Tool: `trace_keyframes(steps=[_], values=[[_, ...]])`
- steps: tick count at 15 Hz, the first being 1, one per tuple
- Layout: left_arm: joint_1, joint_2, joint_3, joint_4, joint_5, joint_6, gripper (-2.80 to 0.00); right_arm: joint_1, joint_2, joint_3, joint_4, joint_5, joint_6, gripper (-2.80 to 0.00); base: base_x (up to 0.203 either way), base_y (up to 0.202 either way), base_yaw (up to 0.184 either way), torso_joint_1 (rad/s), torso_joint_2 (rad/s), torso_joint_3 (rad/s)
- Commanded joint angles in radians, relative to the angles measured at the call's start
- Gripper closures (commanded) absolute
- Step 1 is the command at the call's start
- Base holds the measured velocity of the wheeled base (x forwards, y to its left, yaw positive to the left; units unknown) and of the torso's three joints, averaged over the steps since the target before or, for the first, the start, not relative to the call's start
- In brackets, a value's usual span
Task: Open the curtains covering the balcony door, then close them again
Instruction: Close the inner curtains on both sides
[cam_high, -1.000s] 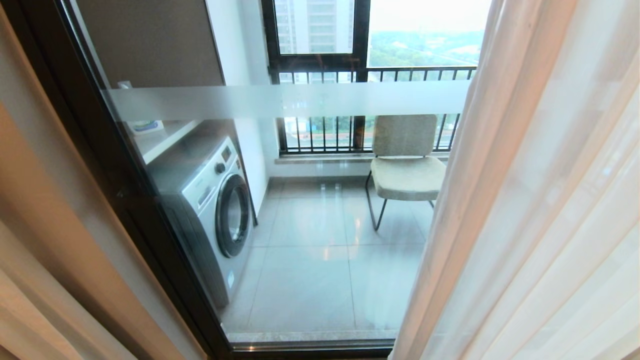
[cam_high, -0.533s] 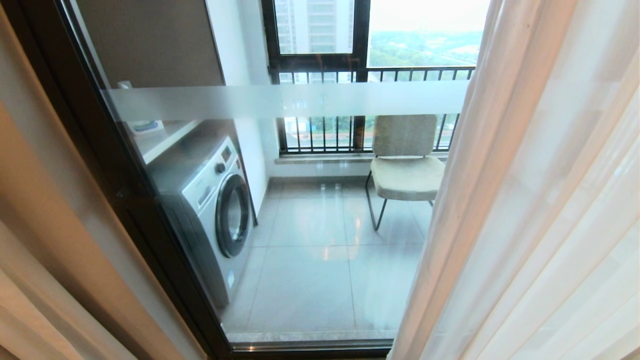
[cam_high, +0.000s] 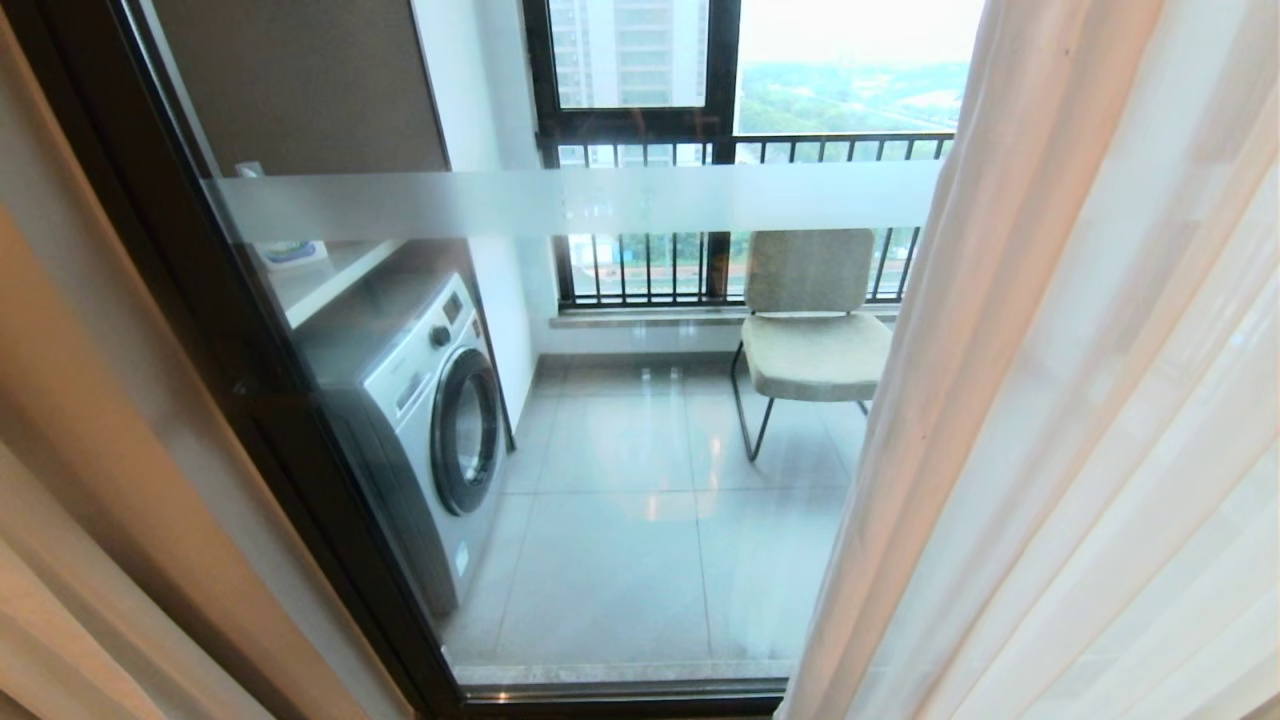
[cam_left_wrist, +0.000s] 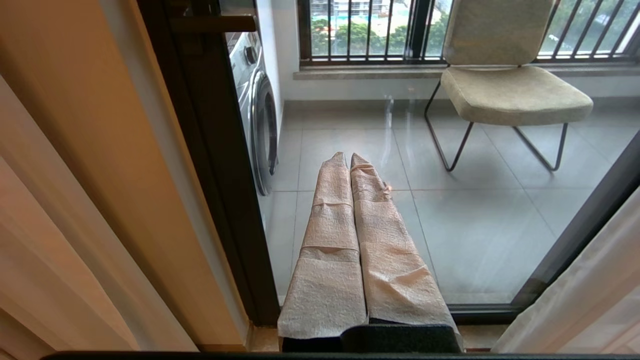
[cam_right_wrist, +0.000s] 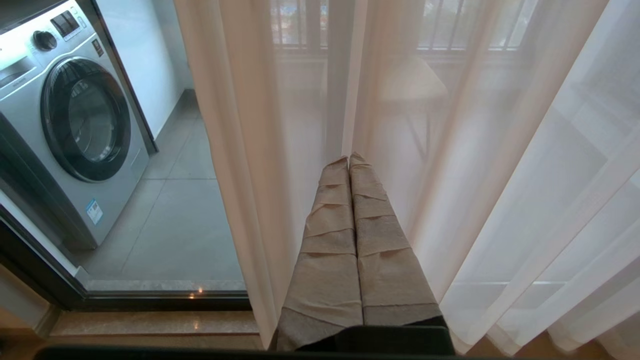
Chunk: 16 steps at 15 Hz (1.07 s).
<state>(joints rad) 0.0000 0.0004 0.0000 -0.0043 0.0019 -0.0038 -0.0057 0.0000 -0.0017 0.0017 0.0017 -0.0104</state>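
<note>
Nothing has moved since the earlier frame, bar a slight sway in the sheer's edge. Left: thick curtain (cam_high: 90, 480) bunched beside the door frame (cam_high: 250, 400); left gripper (cam_left_wrist: 348, 159) pinched closed, empty. Centre: door glass (cam_high: 620, 520) uncovered. Right: sheer curtain (cam_high: 1080, 400); right gripper (cam_right_wrist: 348, 160) closed, empty, near its folds. Risk: closed fingers may only push the thin sheer instead of catching it.

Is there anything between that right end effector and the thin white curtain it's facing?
Nothing visible. In the right wrist view the right end effector, fingers pressed together, points straight at the sheer curtain with no object between them. The washing machine and chair sit beyond the balcony door glass.
</note>
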Motion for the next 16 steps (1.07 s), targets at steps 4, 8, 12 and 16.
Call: trace_keyframes(steps=[4, 8, 12, 16], values=[[0.0, 0.0, 0.0, 0.0, 0.001, -0.002, 0.0, 0.0, 0.002, 0.0, 0.0, 0.0, 0.0, 0.0, 0.0, 0.0, 0.0, 0.0, 0.0, 0.0], [0.0, 0.0, 0.0, -0.002, 0.001, -0.004, 0.0, 0.0, 0.002, 0.0, 0.0, 0.0, 0.0, 0.0, 0.001, 0.014, -0.003, 0.001, 0.0, 0.001], [0.0, 0.0, 0.0, -0.002, 0.001, -0.004, 0.0, 0.0, 0.002, 0.0, 0.0, 0.0, 0.0, 0.0, 0.001, 0.162, -0.001, 0.001, 0.0, 0.005], [0.0, 0.0, 0.0, -0.002, 0.001, -0.004, 0.0, 0.0, 0.002, 0.0, 0.0, 0.001, 0.0, 0.0, 0.0, 0.19, 0.0, 0.002, 0.0, 0.0]])
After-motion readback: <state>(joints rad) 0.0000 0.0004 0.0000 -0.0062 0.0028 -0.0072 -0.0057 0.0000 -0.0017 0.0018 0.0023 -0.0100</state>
